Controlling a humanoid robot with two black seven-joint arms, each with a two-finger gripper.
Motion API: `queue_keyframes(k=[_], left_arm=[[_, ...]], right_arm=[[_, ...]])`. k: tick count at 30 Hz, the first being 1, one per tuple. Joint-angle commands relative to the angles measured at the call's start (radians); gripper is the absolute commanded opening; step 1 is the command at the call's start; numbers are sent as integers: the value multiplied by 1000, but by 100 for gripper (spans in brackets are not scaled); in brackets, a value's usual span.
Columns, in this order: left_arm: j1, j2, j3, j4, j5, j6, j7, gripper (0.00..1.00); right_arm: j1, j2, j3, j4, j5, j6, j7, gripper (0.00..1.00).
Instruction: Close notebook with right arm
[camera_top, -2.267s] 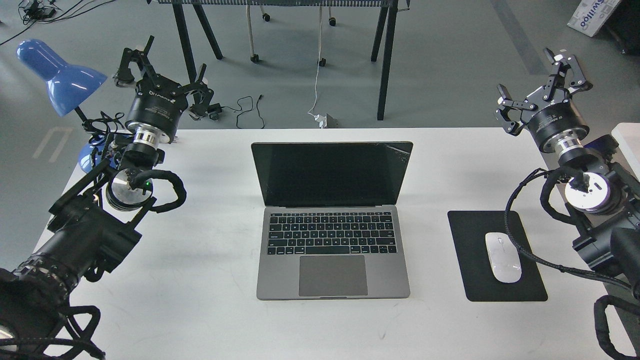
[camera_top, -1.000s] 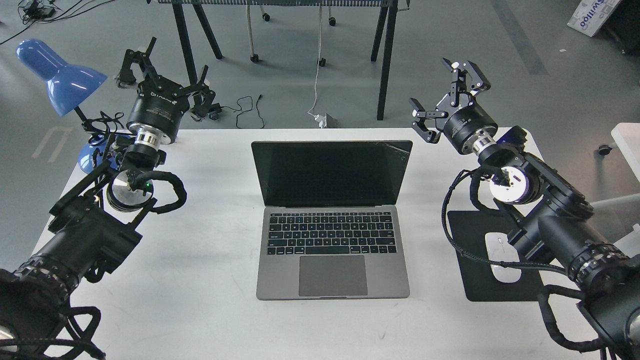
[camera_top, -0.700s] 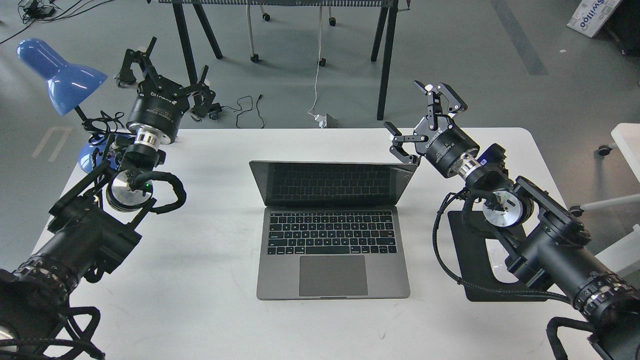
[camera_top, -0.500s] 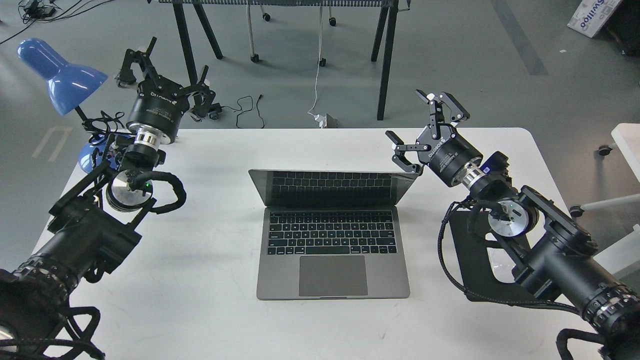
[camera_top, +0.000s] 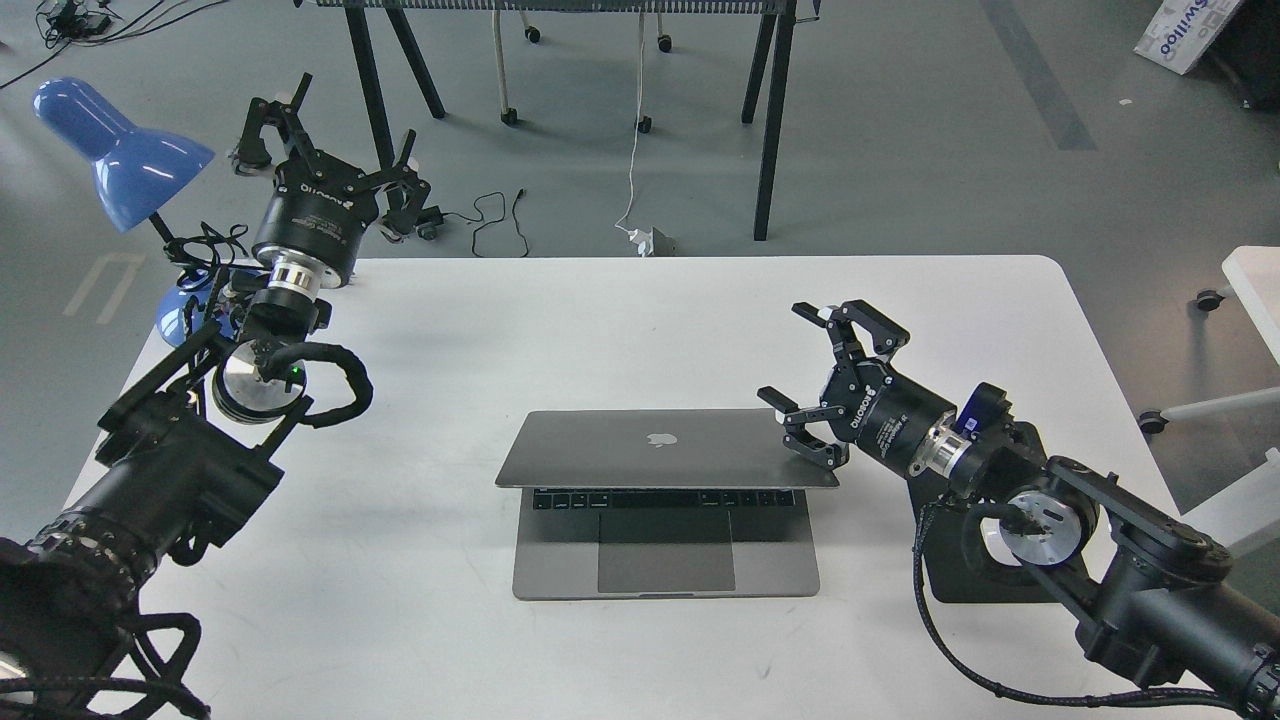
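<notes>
The space-grey notebook (camera_top: 665, 450) lies in the middle of the white table (camera_top: 640, 300). Its lid, with the light apple logo up, is folded about halfway down but still partly open; one row of keys and the trackpad (camera_top: 665, 552) show below its front edge. My right gripper (camera_top: 818, 385) is open, its fingers spread. Its lower finger (camera_top: 800, 436) rests on the lid's right rear corner. My left gripper (camera_top: 325, 125) is open and empty, raised at the table's far left corner next to the blue lamp.
A blue desk lamp (camera_top: 120, 150) stands at the far left corner. A black mouse pad (camera_top: 940, 570) lies right of the notebook, mostly hidden under my right arm. Table legs and cables are on the floor beyond the far edge.
</notes>
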Motion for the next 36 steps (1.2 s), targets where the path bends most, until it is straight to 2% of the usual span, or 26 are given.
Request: queue_keyframes(k=[1, 11, 28, 33, 36], left_arm=[[0, 0, -1, -1, 0, 0, -1, 100], [0, 0, -1, 0, 0, 0, -1, 100], [1, -2, -1, -1, 0, 0, -7, 100], [1, -2, -1, -1, 0, 0, -7, 100], [1, -1, -1, -1, 0, 0, -7, 100]], right_arm=[[-1, 0, -64, -8, -5, 0, 2, 100], [-13, -6, -135, -31, -205, -4, 3, 100], [-22, -5, -135, -59, -206, -11, 5, 100], [-18, -14, -91, -16, -203, -10, 9, 100], [-19, -28, 36, 7, -199, -4, 20, 100]])
